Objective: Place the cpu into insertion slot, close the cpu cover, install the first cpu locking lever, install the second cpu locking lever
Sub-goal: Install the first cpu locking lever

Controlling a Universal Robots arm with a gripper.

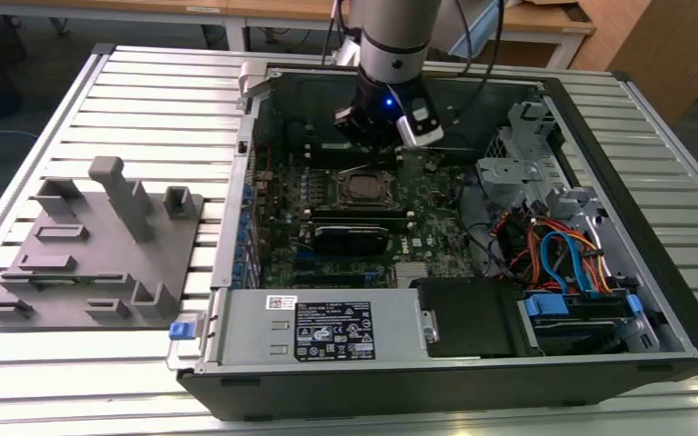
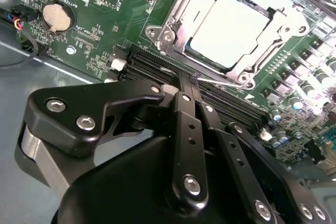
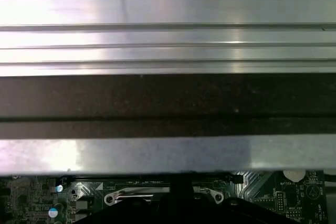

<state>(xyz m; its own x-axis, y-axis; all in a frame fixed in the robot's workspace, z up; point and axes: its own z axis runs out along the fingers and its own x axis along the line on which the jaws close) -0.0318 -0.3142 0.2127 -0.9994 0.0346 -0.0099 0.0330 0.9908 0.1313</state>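
The cpu [image 2: 227, 29] lies flat in the insertion slot [image 1: 362, 189] on the green board, its silvery top showing through the window of the cpu cover [image 2: 177, 4], which is folded down over it. My gripper [image 2: 189, 84] stands just beside the socket with its black fingers [image 2: 184, 114] shut together. A thin wire locking lever [image 2: 223, 81] runs along the near side of the socket, and its end touches my fingertips. I cannot tell whether it is pinched between them. In the exterior view my gripper [image 1: 377, 150] hangs inside the case just behind the socket.
The open computer case [image 1: 640, 300] lies on a slatted metal table [image 1: 143, 82]. Long black memory slots [image 2: 231, 106] run beside the socket. A grey power supply [image 1: 324, 329] sits at the front, cables and drive bays [image 1: 567, 259] on the exterior view's right, and a grey fixture [image 1: 94, 245] on its left.
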